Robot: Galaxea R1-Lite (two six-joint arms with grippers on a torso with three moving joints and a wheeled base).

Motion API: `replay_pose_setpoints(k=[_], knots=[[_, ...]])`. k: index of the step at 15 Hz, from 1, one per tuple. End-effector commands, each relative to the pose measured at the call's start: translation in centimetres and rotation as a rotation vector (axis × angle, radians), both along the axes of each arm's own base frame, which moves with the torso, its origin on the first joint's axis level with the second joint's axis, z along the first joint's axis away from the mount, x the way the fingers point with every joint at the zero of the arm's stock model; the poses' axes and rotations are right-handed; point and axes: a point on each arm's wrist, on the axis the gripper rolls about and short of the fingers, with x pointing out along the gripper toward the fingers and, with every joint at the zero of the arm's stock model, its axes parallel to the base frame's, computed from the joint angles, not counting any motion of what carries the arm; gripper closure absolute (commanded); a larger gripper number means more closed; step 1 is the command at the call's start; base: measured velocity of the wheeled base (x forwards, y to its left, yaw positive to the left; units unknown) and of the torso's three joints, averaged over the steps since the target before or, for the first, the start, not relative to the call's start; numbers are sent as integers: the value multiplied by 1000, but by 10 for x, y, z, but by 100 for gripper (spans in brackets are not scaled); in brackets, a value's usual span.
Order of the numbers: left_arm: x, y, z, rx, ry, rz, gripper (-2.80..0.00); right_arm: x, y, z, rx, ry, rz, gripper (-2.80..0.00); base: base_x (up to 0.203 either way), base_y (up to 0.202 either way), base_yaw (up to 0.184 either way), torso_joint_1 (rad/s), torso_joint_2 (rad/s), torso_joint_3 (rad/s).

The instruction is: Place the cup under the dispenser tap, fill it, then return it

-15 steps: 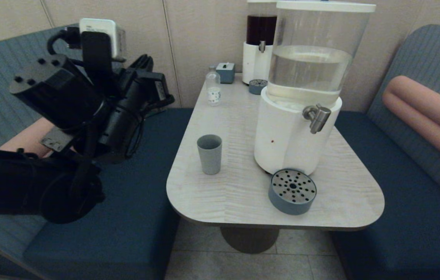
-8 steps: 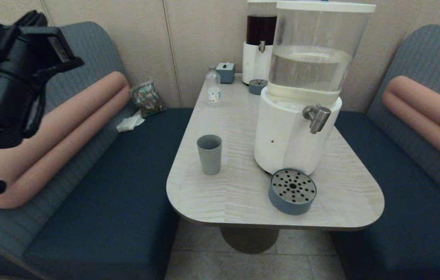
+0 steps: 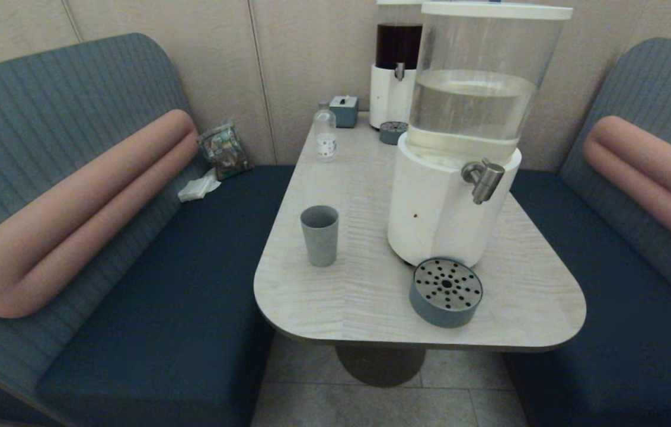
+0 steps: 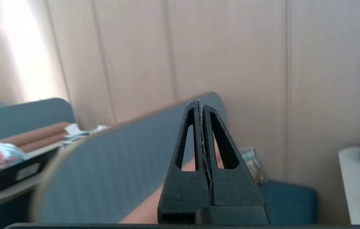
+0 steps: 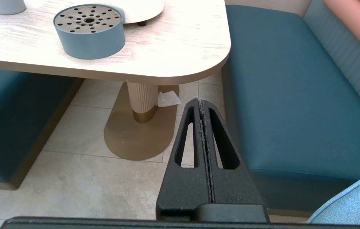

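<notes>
The grey-blue cup (image 3: 319, 235) stands upright on the left part of the pale table (image 3: 519, 308), apart from everything; its base shows in the right wrist view (image 5: 7, 5). The steel dispenser tap (image 3: 482, 177) juts from the white-based dispenser (image 3: 442, 207) with its clear tank, to the cup's right. Neither arm shows in the head view. My left gripper (image 4: 199, 102) is shut and empty, off to the left, facing the bench back and wall. My right gripper (image 5: 200, 101) is shut and empty, low beside the table's near right corner, over the floor.
A round grey-blue tray with a perforated metal top (image 3: 446, 290) sits below the tap near the table's front edge. A small clear bottle (image 3: 325, 137), a small box (image 3: 344, 110) and the dark-liquid dispenser (image 3: 396, 65) stand at the back. Blue benches (image 3: 152, 308) flank the table.
My left arm has swung away to the left and out of the head view, uncovering the left bench. The cup and the dispensers have not moved.
</notes>
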Motion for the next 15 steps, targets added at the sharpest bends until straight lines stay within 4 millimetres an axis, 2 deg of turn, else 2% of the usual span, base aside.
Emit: replay_pose_setpoints(k=[1,4,7,9,15], knots=[[-48,3,5,-4,-88,12,0,0,0,0,-1,1,1,0,0,0,0,0,0,0],[-108,6,-17,-2,-105,16,0,0,0,0,-1,1,1,0,0,0,0,0,0,0],[-154,8,-63,10,-87,9,0,0,0,0,-1,1,0,0,0,0,0,0,0,0],[-172,9,-94,22,-20,-5,0,0,0,0,-1,1,1,0,0,0,0,0,0,0],[-205,4,-157,81,124,-106,0,0,0,0,-1,1,1,0,0,0,0,0,0,0]])
